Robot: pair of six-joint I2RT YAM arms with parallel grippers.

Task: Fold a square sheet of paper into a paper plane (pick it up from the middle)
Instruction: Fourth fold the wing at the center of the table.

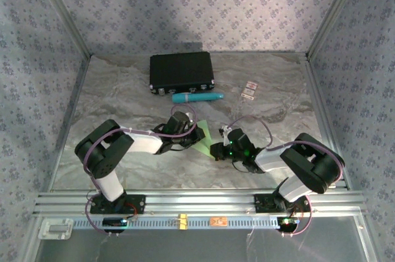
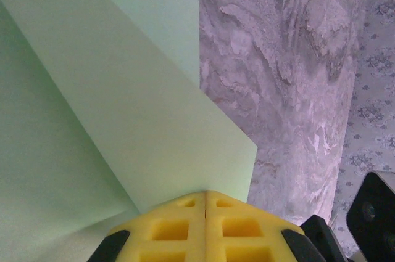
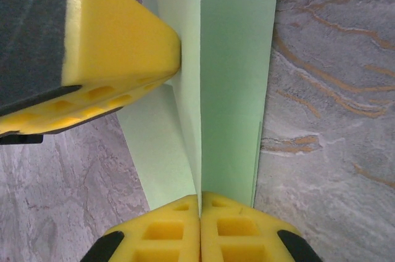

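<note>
- Left gripper (image 2: 205, 205): the yellow fingers are pressed together and resting against the sheet of paper (image 2: 123, 126). The sheet spreads out ahead of the tips and to their left.
- A fold line runs from the left gripper's tips diagonally away to the left, with one pale green flap lying over another.
- Right gripper (image 3: 200, 206): the fingers are together and clamped on the near edge of the same sheet. A crease runs straight ahead from the seam between the tips.
- Ahead and left of the right gripper, a finger (image 3: 117, 40) of the left gripper touches the sheet at that crease.
- From above, the sheet sits between the two facing grippers, over the marbled table (image 1: 123, 95).
- A black case (image 1: 181, 72) and a teal tube (image 1: 197, 97) lie beyond the left gripper, apart from the sheet.
</note>
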